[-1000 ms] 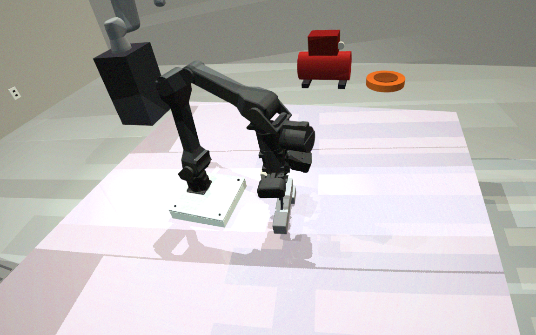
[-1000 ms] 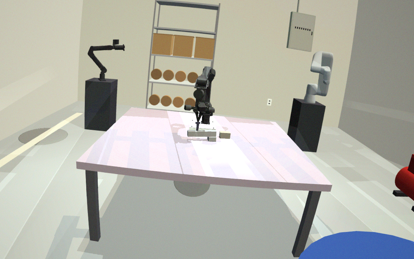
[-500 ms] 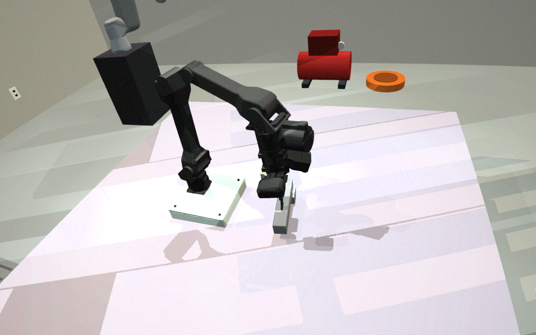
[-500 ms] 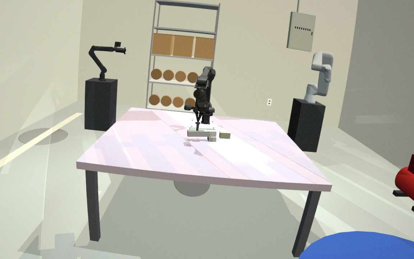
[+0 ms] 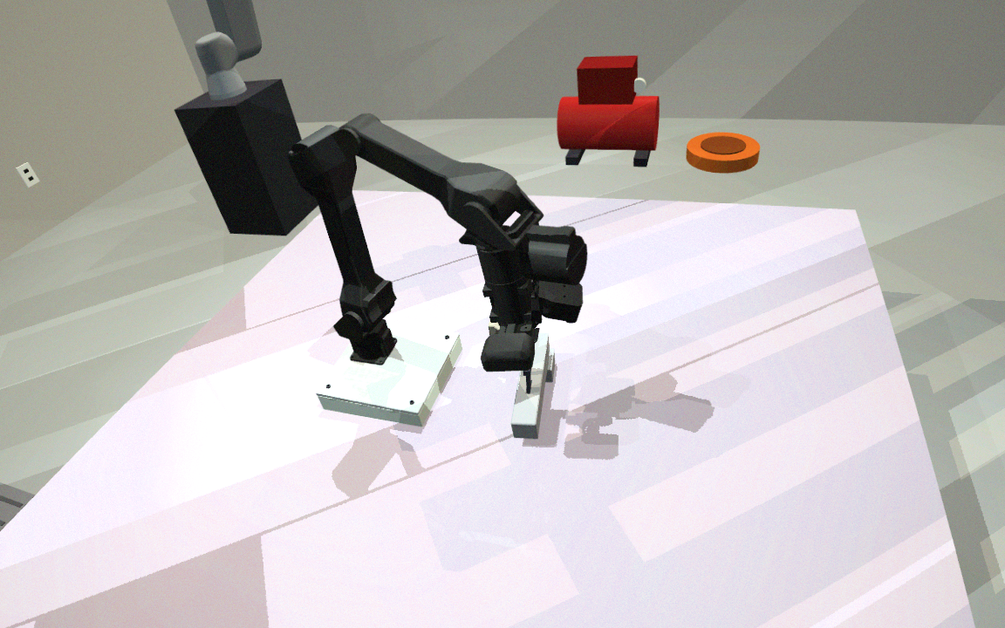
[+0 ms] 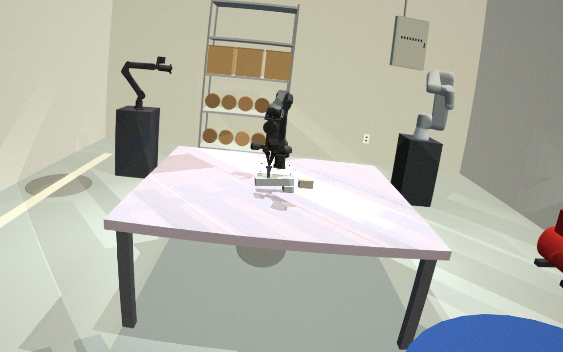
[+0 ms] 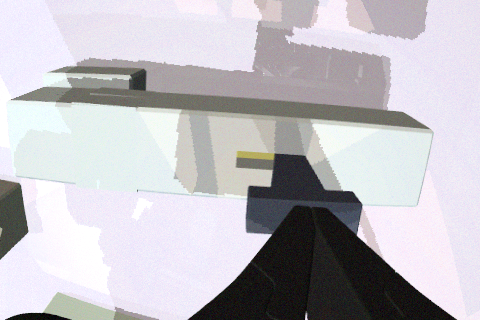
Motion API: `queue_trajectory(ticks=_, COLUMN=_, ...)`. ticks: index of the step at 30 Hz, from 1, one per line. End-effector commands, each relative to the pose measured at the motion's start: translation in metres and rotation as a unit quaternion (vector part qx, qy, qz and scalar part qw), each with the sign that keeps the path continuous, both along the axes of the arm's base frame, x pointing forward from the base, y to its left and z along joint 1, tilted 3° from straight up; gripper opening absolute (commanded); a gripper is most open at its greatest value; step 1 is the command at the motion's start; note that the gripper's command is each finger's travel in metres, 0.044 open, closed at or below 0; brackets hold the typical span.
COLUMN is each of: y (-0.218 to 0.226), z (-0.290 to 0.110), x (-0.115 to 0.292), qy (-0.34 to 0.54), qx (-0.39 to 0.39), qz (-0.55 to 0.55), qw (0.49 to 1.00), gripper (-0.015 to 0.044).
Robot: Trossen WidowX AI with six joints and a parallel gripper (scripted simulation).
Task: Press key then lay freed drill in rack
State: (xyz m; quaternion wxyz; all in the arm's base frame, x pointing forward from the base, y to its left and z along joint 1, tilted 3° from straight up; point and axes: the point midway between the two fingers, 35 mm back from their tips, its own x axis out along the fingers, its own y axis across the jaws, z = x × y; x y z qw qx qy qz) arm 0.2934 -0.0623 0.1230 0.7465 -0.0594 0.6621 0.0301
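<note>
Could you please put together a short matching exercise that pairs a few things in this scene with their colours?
Things:
1. gripper
2. T-shaped piece right in front of the closed fingertips
3. long block behind that piece
4. small strip on the long block's near face

Colours:
A. yellow
B. pale grey-white
C. black
D. dark blue-grey

Pairs: 1-C, 2-D, 3-B, 4-A

Black pincer (image 7: 310, 234); navy-blue key (image 7: 303, 203); pale mint-white block (image 7: 100, 147) bearing a short yellow stripe (image 7: 255, 156) beside the key; pale pink-lilac worktop (image 5: 646, 468) streaked with lighter bands.
</note>
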Motion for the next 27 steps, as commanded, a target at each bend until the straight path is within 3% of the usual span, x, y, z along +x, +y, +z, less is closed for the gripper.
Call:
queue_trajectory(ticks=1, y=-0.0019, z=-0.0238, x=-0.0048, qy=0.029, qx=0.003, qz=0.0, qw=1.0, gripper=0.0)
queue_trajectory(ticks=27, y=-0.0028, z=-0.0273, x=-0.0043, qy=0.029, qx=0.003, qz=0.0, qw=1.0, gripper=0.0)
